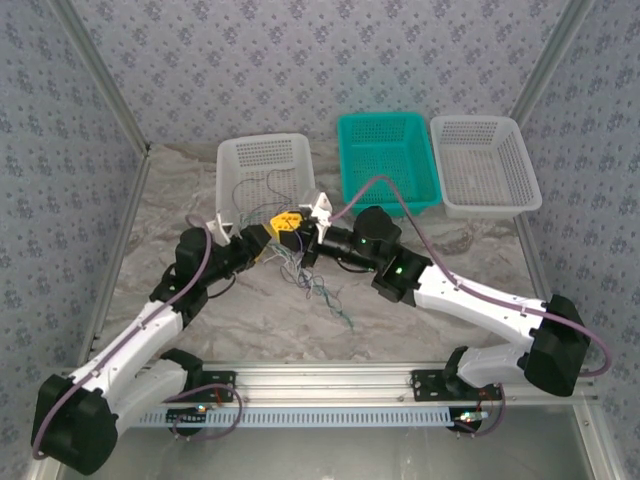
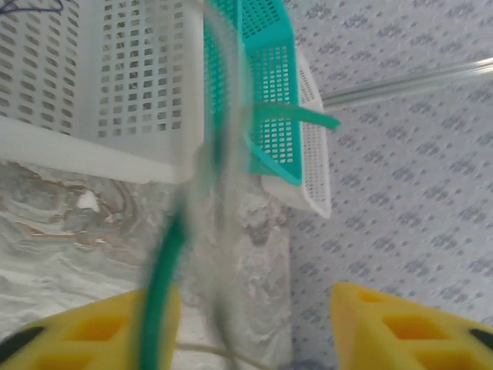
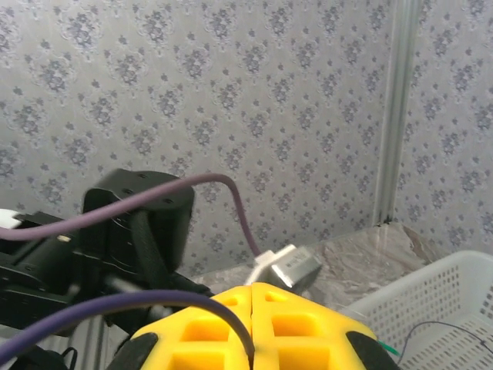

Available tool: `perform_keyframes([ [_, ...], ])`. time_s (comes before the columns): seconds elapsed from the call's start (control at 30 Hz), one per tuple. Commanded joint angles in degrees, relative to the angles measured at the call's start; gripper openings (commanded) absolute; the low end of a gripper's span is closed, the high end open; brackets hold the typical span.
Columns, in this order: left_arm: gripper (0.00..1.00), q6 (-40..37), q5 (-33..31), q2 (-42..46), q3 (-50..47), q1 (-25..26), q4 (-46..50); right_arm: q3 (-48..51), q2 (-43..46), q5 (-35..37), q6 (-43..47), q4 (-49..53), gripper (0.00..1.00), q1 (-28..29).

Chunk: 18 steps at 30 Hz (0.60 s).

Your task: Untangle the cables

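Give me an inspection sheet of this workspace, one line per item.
Surface: marbled table.
Job's things: thin cables tangled between the grippers, trailing onto the table; dark strands in the left white basket.
Clutter: teal basket and right white basket, apparently empty.
Grippers: left gripper open, strands between its fingers; right gripper shut on a dark strand.
Cables: mauve hoses along both arms.
Surroundings: patterned walls, metal frame.

Green and maroon cables, teal basket, marbled table
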State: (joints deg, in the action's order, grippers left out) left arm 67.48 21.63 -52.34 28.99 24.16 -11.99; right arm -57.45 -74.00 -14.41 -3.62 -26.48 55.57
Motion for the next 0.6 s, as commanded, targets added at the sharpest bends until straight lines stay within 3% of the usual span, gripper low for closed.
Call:
perform_keyframes([
  [0.0, 0.21, -1.4, -1.7, -1.2, 2.9, 0.8, -2.3, -2.2, 1.9, -0.3, -0.9, 0.2, 0.0, 0.2],
  [0.07, 0.0, -2.8, -3.4, -0.8, 3.7, 0.7, 1.0, -1.7, 2.6, 0.4, -1.0, 0.4, 0.0, 0.2],
  [0.27, 0.0, -9.0, -16.1, 7.7, 6.0, -0.2, 17.5, 0.9, 7.7, 12.2, -1.9, 6.7, 0.0, -1.5],
  [0.4, 0.0, -13.4, -25.4, 15.0, 7.6, -2.7, 30.3, 7.2, 14.0, 19.8, -7.2, 8.7, 0.0, -7.3],
  [0.57, 0.0, -18.0, -30.3, 18.4, 8.8, -6.6, 39.2, 14.5, 22.7, 29.0, -16.4, 13.4, 0.0, -16.0],
])
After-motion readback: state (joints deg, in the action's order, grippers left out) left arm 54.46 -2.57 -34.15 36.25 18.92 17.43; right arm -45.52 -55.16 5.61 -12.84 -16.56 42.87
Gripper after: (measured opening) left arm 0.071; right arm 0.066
